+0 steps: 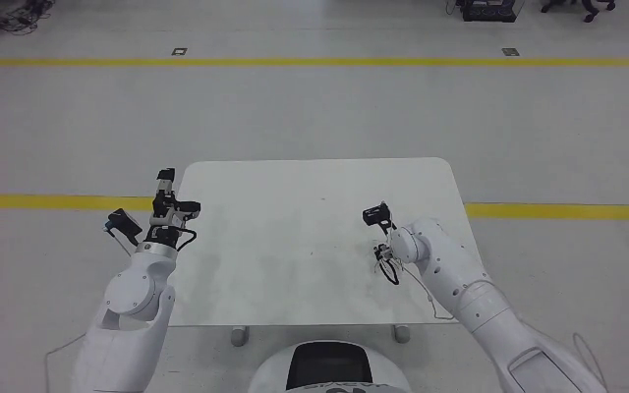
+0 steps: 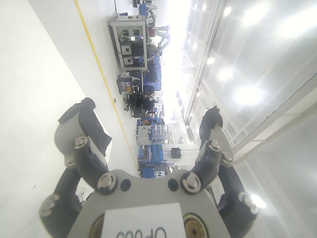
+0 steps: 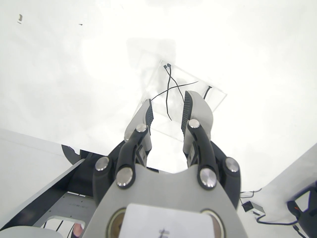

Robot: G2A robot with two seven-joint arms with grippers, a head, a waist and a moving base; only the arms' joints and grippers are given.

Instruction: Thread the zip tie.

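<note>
While left pincer and right pincer stand spread, the right should straddle one zip tie inside the tray.

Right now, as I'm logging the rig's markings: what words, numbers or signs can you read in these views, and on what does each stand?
"N": small white sign in the room behind, left wrist view.
White label on the mount of the left claw: upside down, cut by the edge, not readable whole.
Second white label on the mount of the right claw: cut off, unreadable.
</note>
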